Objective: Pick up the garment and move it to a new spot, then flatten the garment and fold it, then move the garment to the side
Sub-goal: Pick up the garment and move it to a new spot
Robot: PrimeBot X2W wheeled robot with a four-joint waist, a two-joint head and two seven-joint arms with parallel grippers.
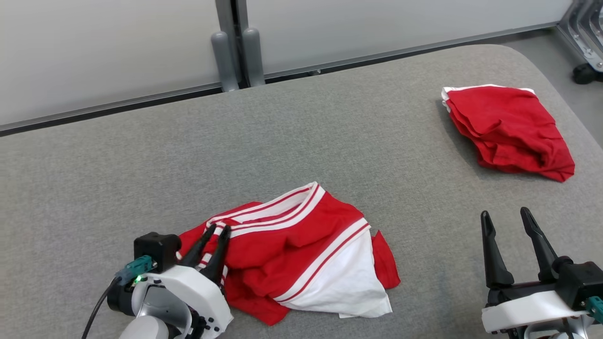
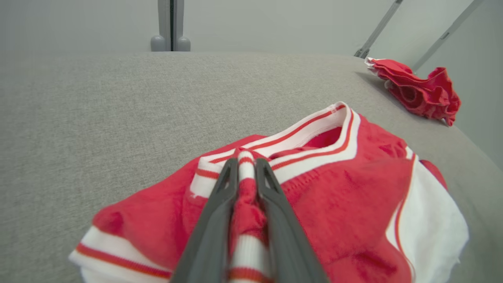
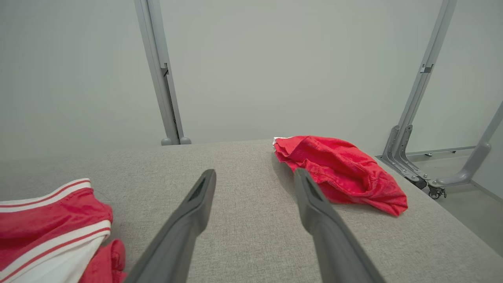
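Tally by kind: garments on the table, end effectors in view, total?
Garments: 2, the striped garment and the plain red garment
End effectors: 2, the left end effector shut on the striped garment, the right end effector open
Total: 4

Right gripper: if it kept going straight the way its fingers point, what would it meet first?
Probably nothing at first: the open right gripper points along bare grey table. The plain red garment lies just right of that line, so its right finger might brush it; depth is unclear.
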